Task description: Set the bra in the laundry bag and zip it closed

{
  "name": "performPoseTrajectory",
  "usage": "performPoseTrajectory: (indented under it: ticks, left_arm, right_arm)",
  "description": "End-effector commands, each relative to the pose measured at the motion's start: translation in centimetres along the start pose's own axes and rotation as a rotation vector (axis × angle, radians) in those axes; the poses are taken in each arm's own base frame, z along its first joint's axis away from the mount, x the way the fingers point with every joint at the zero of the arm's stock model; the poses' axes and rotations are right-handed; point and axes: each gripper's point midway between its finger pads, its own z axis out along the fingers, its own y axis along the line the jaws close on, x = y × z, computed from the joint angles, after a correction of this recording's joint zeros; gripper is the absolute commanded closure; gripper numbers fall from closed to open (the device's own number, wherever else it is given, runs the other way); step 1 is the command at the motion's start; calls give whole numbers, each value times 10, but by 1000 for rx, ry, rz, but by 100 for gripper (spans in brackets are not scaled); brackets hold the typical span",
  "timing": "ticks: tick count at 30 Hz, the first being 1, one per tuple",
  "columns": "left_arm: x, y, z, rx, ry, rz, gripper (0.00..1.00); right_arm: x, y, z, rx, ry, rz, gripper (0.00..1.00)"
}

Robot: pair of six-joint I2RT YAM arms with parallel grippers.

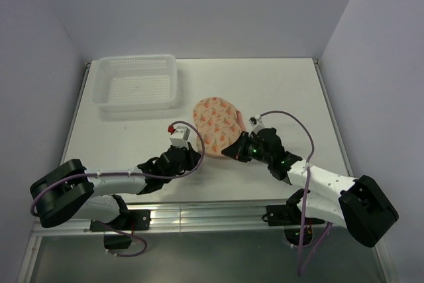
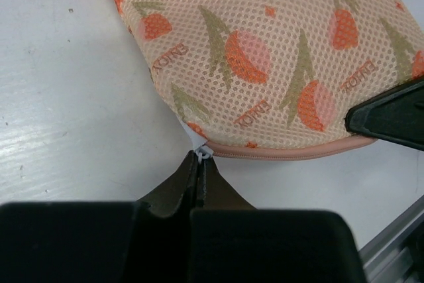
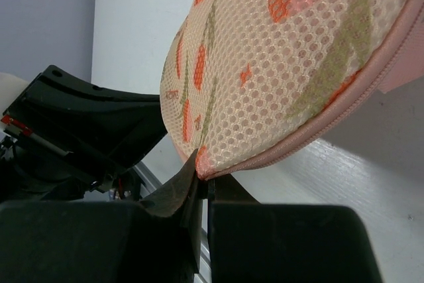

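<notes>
The laundry bag [image 1: 217,122] lies mid-table, peach mesh with an orange wedge print and a pink zipper rim [image 2: 291,152]. It looks closed along the rim that shows. My left gripper [image 1: 199,155] is at its near-left edge, shut on the small white zipper pull [image 2: 202,153]. In the left wrist view the gripper [image 2: 201,159] touches the rim's end. My right gripper [image 1: 226,152] is shut on the bag's near edge [image 3: 212,160], and in the right wrist view its tips [image 3: 203,175] pinch the seam. The pink bra is partly visible past the bag's right edge.
A white plastic lattice basket [image 1: 136,83] stands at the back left. The two grippers are close together at the bag's near side; the right finger [image 2: 391,117] shows in the left wrist view. The table's metal front rail [image 1: 212,213] runs below the arms.
</notes>
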Motion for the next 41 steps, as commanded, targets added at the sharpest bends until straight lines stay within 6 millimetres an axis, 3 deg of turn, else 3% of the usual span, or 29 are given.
performPoseTrajectory:
  ticks: [1, 4, 6, 7, 9, 10, 11, 12, 13, 14, 15, 20, 22, 23, 29, 32, 35, 38, 41]
  left_arm:
    - [-1, 50, -3, -207, -23, -9, 100]
    - [-8, 50, -8, -216, -46, -35, 100]
    - [-14, 48, -14, -208, -65, -51, 92]
    - [-24, 44, -22, -190, -90, -72, 69]
    - [-37, 40, -32, -183, -123, -94, 40]
    - [-46, 36, -42, -171, -139, -109, 23]
    - [-57, 33, -49, -169, -167, -123, 17]
    - [-71, 27, -59, -144, -204, -144, 13]
    - [-70, 29, -65, -159, -194, -130, 6]
    - [-79, 27, -71, -160, -207, -135, 5]
    - [-89, 27, -80, -157, -235, -146, 4]
    - [-119, 23, -110, -153, -277, -126, 11]
    - [-136, 12, -125, -100, -307, -115, 1]
    - [-140, 10, -130, -85, -310, -110, 1]
    - [-182, -42, -176, 164, -340, -40, 1]
    - [-202, -50, -193, 190, -381, -25, 1]
    - [-213, -45, -201, 167, -423, -14, 1]
    - [-210, -41, -198, 147, -422, -5, 1]
    - [-203, -33, -188, 95, -394, -15, 1]
  right_arm:
    - [5, -24, -2, 65, -1, -31, 100]
    - [15, -19, 4, 23, 37, -8, 100]
    - [24, -4, 10, -12, 63, -22, 100]
    - [31, -4, 14, -7, 87, -27, 100]
    - [38, 10, 18, -36, 99, -33, 100]
    - [39, 10, 19, -38, 97, -31, 89]
    - [40, 12, 20, -41, 100, -33, 79]
    - [38, 11, 18, -27, 99, -32, 63]
    - [32, 8, 18, -3, 66, -41, 51]
    - [29, 9, 16, 4, 52, -51, 36]
    - [24, 13, 10, 9, 38, -81, 1]
    - [-14, 11, -16, 135, -93, -206, 0]
    - [-29, 6, -32, 196, -156, -236, 0]
    - [-42, 2, -40, 242, -208, -271, 0]
    - [-107, 41, -112, 263, -481, -364, 0]
    - [-135, 62, -161, 230, -664, -358, 0]
    - [-149, 66, -191, 230, -777, -338, 0]
    - [-153, 60, -198, 252, -817, -316, 0]
    - [-148, 53, -187, 273, -785, -306, 0]
